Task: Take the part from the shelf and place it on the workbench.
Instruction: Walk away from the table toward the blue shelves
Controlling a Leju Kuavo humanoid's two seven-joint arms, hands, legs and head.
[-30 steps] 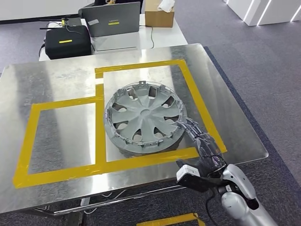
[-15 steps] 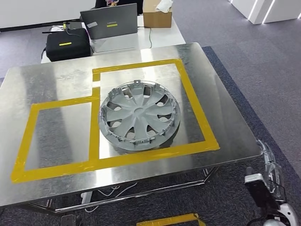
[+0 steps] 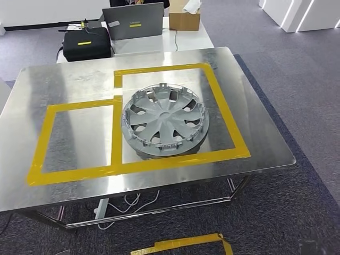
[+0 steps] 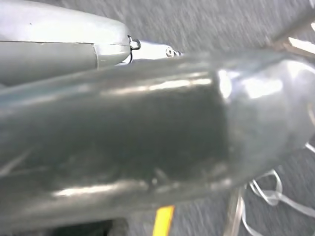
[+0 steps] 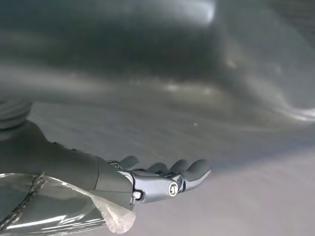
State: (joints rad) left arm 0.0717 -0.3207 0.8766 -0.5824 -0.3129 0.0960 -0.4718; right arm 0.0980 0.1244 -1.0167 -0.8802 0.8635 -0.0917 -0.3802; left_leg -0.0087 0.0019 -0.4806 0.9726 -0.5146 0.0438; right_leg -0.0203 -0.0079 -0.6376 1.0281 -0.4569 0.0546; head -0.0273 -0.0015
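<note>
The part (image 3: 165, 119), a grey wheel cover, lies flat on the steel workbench (image 3: 256, 133), inside the larger yellow-taped frame (image 3: 228, 114) towards the far right corner, its left rim just beside the tape strip that splits the two frames. The right hand (image 5: 163, 179) holds nothing, fingers stretched out and a little apart, hanging beside the robot. Of the left hand (image 4: 111, 46) I cannot tell the state. By my reckoning the placing looks done; the risk now is the robot bumping the near edge and jolting the cover onto the tape, or catching the loose cables (image 3: 128, 204) under the bench.
</note>
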